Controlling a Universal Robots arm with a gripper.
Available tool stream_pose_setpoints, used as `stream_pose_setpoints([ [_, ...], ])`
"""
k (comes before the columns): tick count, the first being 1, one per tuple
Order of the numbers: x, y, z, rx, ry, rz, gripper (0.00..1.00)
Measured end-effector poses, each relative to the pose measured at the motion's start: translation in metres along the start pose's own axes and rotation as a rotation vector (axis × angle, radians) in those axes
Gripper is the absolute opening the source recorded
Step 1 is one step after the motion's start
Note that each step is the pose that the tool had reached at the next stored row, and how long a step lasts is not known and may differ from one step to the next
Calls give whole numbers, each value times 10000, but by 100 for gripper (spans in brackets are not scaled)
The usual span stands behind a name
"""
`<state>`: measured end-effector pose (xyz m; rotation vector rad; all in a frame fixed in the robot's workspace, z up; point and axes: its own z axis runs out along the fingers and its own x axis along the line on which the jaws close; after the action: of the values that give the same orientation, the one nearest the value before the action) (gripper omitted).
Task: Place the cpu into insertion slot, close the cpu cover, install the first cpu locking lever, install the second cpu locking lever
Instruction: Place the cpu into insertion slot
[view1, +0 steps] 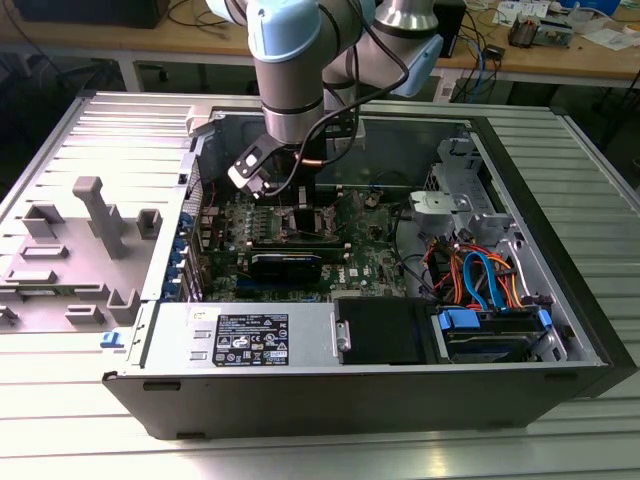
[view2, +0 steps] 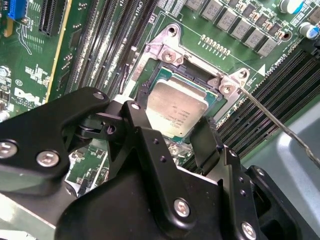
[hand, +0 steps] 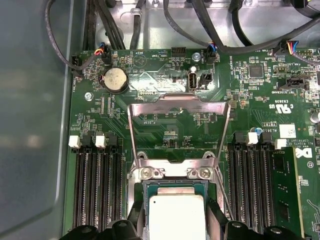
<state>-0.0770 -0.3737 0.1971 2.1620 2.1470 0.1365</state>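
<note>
- While the cover (hand: 180, 100) stands swung up beyond the fingertips, the slot (view2: 192, 79) lies uncovered, so the gripper (view2: 171, 116) can reach straight down into it.
- The fingers (view2: 134, 112) are drawn in to chip width and, as far as the wrist views show, pinch the cpu (view2: 177, 107) by two opposite edges. Gripping by the edges leaves the silver top untouched.
- The cpu lies flat between the fingers, inside the slot's rim. Judged from its level lie, it is seated or very nearly so.
- Outside each finger run memory slots (hand: 97, 185). Room for the fingers to spread is therefore narrow on both sides.
- A lever (view2: 270, 117), a thin rod, slants past the outer side of one finger, apart from it.
- The cover's closing arc passes through the space the fingers occupy. Above the fingers the way is open.
</note>
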Motion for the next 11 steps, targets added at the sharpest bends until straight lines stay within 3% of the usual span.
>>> stream_pose_setpoints([
  [10,0,12,2,0,-1,8,62],
  [11,0,12,2,-1,-1,8,69],
])
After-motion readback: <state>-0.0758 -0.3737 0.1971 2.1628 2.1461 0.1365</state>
